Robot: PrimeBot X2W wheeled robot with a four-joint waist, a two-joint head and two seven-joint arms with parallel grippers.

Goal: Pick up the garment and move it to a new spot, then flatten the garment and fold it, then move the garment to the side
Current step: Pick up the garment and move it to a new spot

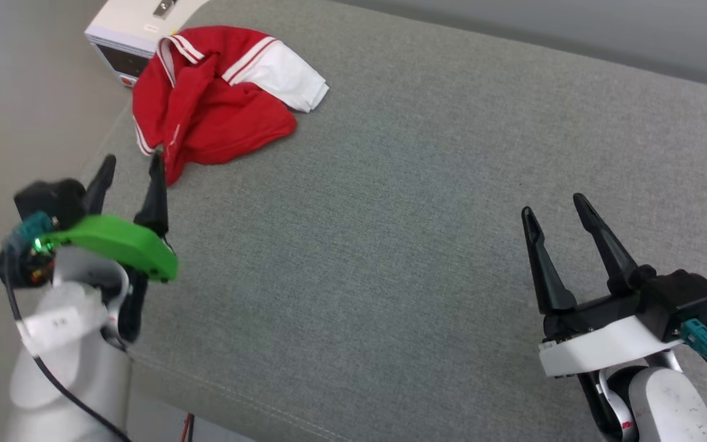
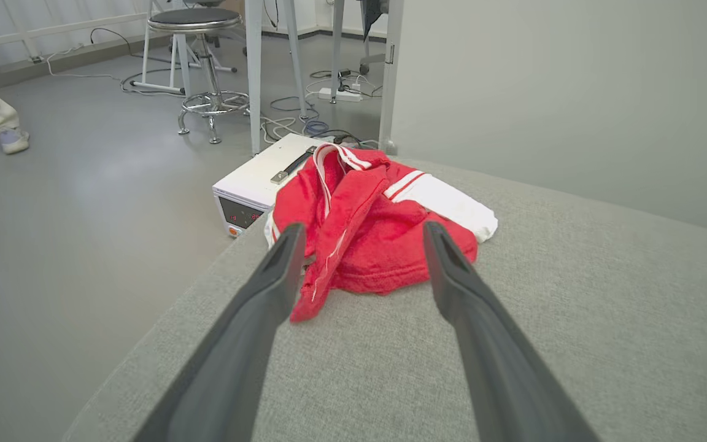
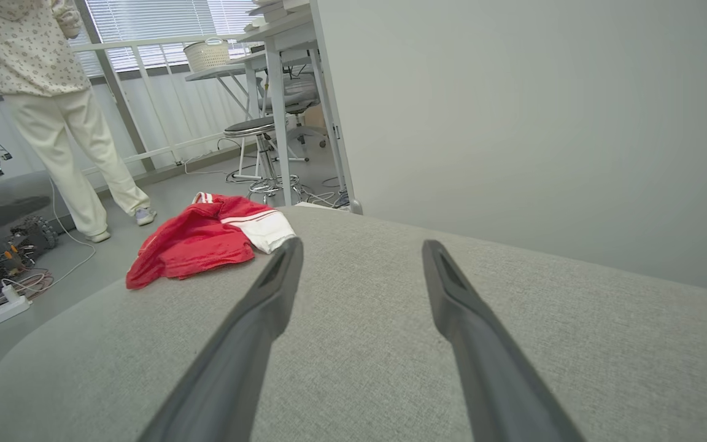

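1. The left gripper [image 1: 132, 158] is hovering at 8 o'clock in the head view, jaws spread wide and carrying nothing, fingertips just short of the cloth; the right gripper [image 1: 551, 205] is waiting at 4 o'clock, equally wide and empty, well apart from it
2. The garment [image 1: 218, 116] is lying crumpled at 11 o'clock, on the far left corner of the grey cushion [image 1: 390, 215], with one white sleeve poking out toward 12 o'clock
3. Risk, as I am judging it: the shirt is sitting right at the cushion's edge, so a shallow pinch or a sideways nudge is likely to be pushing it off toward the white box [image 1: 123, 31] beyond
4. Risk: the layers are bunching over each other, so the fingers may be catching only the top fold and leaving the rest dragging, or digging into the cushion
5. Risk: a person [image 3: 53, 92] is standing out on the floor, in the right wrist view, and could be walking into the arm's swing
6. Counting: two grippers, one garment, one cushion, one white box, one stool [image 2: 197, 18], one person
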